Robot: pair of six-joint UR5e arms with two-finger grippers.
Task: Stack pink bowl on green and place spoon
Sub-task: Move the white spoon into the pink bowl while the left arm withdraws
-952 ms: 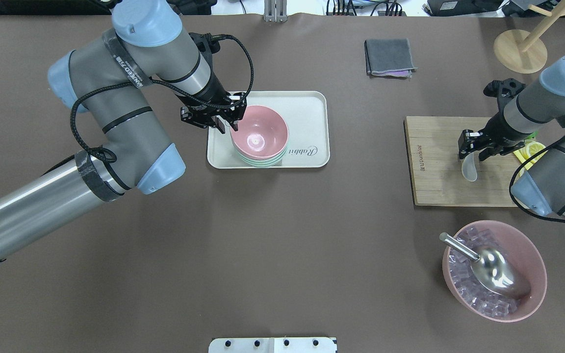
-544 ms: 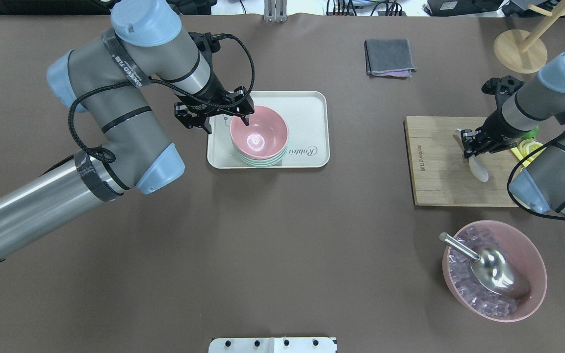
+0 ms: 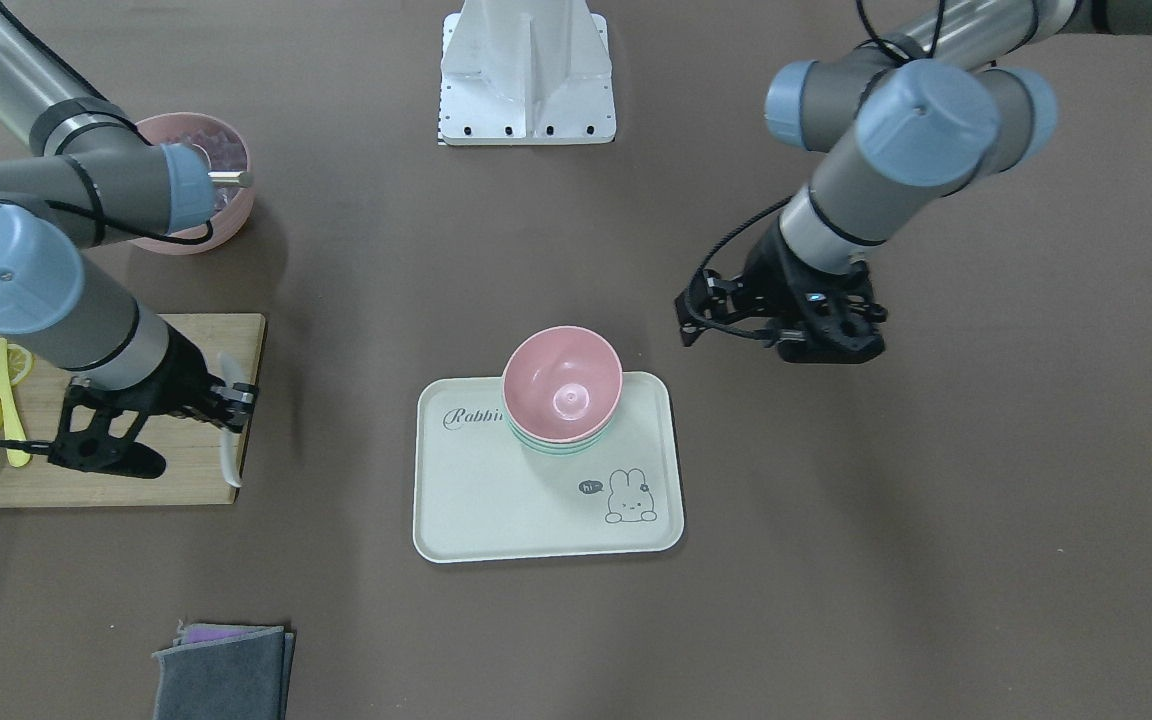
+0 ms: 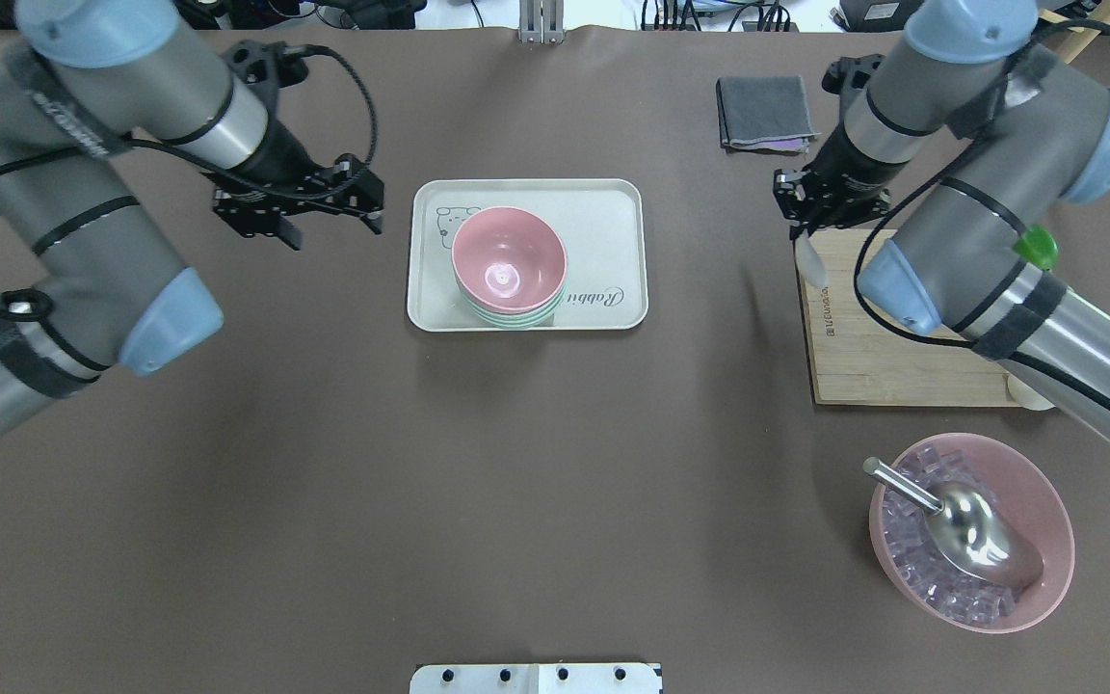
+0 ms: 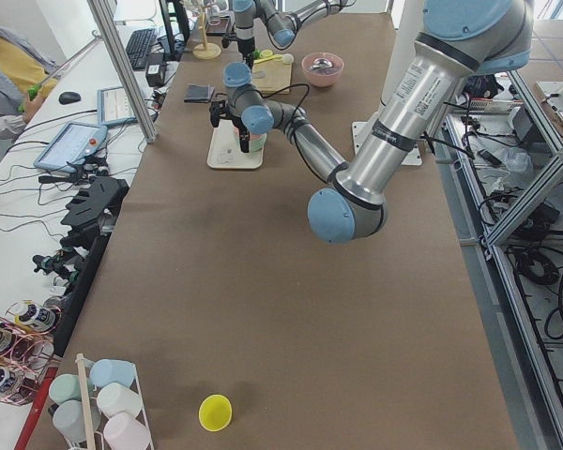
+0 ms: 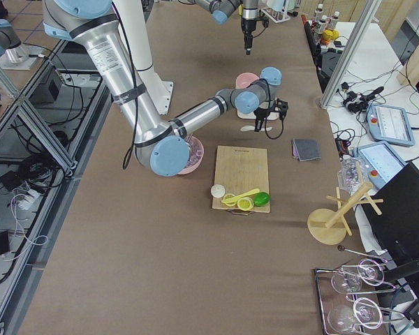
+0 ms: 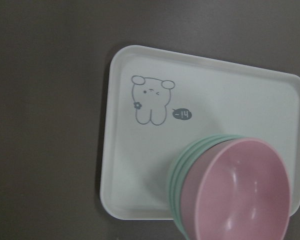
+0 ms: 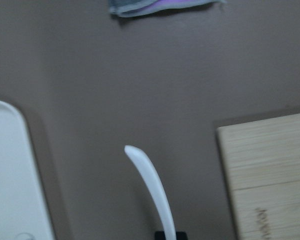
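Spoon (image 4: 811, 262) clamped in right tool (image 4: 804, 229); left tool (image 4: 333, 227) gapes empty beside tray (image 4: 608, 207) bearing pink bowl (image 4: 507, 255).

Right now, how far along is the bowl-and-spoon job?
Done: the small matte pink bowl sits nested on the mint green round bowls, on the cream tray. In hand: the right end effector grips the white soup spoon, away from the tray. Remaining: placing the spoon. The left end effector hangs open, empty.

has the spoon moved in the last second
Yes. In the overhead view the spoon has gone from over the cutting board's middle to its left edge, toward the tray.
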